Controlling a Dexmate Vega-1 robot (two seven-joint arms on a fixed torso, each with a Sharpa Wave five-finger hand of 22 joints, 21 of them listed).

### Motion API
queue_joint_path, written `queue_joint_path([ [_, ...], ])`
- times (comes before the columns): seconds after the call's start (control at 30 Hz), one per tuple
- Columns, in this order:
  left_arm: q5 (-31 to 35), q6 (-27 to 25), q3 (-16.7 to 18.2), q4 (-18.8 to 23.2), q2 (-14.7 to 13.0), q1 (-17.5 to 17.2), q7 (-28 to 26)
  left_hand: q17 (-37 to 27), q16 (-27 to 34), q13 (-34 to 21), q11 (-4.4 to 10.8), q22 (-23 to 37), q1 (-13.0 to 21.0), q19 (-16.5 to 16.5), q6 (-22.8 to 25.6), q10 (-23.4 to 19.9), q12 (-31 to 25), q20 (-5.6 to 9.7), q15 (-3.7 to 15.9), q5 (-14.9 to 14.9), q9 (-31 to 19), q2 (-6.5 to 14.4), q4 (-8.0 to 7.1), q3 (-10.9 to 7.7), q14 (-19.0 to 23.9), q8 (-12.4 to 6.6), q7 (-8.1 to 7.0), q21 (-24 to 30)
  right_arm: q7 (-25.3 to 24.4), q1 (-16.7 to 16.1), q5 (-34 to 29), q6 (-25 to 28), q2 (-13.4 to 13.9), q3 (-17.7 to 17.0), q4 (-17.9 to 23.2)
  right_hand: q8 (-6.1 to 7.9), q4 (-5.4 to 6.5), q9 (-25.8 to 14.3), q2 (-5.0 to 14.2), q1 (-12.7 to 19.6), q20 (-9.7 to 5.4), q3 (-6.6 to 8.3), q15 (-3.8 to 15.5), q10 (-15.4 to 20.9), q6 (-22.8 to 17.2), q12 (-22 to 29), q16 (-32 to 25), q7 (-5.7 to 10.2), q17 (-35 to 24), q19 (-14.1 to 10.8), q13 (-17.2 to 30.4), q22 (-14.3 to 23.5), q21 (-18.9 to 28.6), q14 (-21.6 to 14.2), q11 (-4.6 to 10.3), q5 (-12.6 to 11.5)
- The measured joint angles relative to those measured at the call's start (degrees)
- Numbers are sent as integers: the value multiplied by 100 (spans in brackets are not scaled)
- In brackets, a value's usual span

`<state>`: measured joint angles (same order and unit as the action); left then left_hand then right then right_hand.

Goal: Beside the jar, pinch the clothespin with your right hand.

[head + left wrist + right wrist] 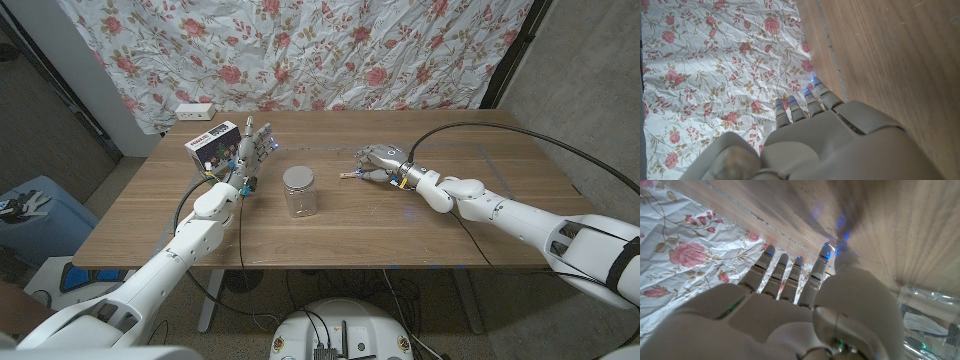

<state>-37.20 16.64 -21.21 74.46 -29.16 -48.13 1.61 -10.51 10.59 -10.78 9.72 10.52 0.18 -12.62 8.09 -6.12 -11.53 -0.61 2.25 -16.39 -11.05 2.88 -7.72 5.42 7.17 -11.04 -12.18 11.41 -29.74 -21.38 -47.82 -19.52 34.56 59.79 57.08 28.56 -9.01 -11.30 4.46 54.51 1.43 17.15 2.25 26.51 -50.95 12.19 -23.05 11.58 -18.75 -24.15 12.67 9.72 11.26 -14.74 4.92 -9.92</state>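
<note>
A clear glass jar [299, 191] with a silver lid stands upright at the table's middle. To its right, a small wooden clothespin [347, 176] is held in my right hand's fingertips. My right hand [381, 161] hangs just right of the clothespin, its fingertips [362, 175] closed on the pin's near end. In the right wrist view its thumb and index finger pinch together on the clothespin, and the jar [930, 312] is at the edge. My left hand [250, 150] stands upright left of the jar, fingers spread and empty.
A small printed box [213, 145] sits at the table's back left, just behind my left hand. A white power strip [195, 111] lies at the far edge. A floral cloth [300, 50] hangs behind the table. Black cables trail from both arms.
</note>
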Motion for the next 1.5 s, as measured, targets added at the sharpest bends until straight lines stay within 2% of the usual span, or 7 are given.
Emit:
queue_joint_path([
  [0.27,0,0,0,0,-2,0,3,0,0,0,0,0,0,0,0,0,0,0,0,0,0,0,0,0,0,0,0,0,-33,27,-8,73,-11,78,-18,-44,11,-8,0,0,22,-57,0,-32,85,0,0,18,0,-22,0,0,0,0,-31,-1],
  [0.7,-1,0,0,2,-4,0,8,0,0,0,0,0,0,0,0,0,0,0,0,0,0,0,0,0,0,0,0,0,103,27,90,66,62,67,149,-363,46,12,-251,-251,197,-238,-9,-328,701,-54,112,-99,38,114,-1,0,-27,115,-183,-4],
  [0.87,-2,0,0,2,-4,0,10,0,0,0,0,0,0,0,0,0,0,0,0,0,0,0,0,0,0,0,0,0,348,8,215,-8,108,22,236,-476,76,11,-362,-362,261,-281,9,-432,924,-76,166,-180,41,179,-1,0,-27,199,-225,-4],
  [1.13,-4,0,0,2,-5,0,10,0,0,0,0,0,0,0,0,0,0,0,0,0,0,0,0,0,0,0,0,0,662,-50,322,-19,208,-98,449,-764,128,-5,-613,-629,412,-427,-188,-800,1547,-118,335,-333,41,415,-2,0,-67,456,-374,-49],
  [1.23,-4,0,0,3,-5,0,10,0,0,0,0,0,0,0,0,0,0,0,0,0,0,0,0,0,0,0,0,0,792,-77,378,-19,250,-141,516,-877,185,-5,-677,-863,444,-484,-236,-917,1770,-117,389,-433,41,488,-2,0,-67,529,-422,-72],
  [1.4,-4,-3,0,3,-5,0,11,0,0,0,0,0,0,0,0,0,0,0,0,0,0,0,0,0,0,0,0,0,921,-131,511,-105,316,-285,605,-1163,286,2,-623,-1203,506,-584,-320,-998,2280,-117,445,-618,25,546,-2,0,-67,629,-504,-72],
  [1.5,-5,-3,0,3,-5,0,11,0,0,0,0,0,0,0,0,0,0,0,0,0,0,0,0,0,0,0,0,0,921,-147,511,-105,319,-371,530,-1331,327,26,-577,-1384,650,-626,-362,-1070,2512,-117,495,-772,25,482,-2,0,-43,671,-576,-72],
])
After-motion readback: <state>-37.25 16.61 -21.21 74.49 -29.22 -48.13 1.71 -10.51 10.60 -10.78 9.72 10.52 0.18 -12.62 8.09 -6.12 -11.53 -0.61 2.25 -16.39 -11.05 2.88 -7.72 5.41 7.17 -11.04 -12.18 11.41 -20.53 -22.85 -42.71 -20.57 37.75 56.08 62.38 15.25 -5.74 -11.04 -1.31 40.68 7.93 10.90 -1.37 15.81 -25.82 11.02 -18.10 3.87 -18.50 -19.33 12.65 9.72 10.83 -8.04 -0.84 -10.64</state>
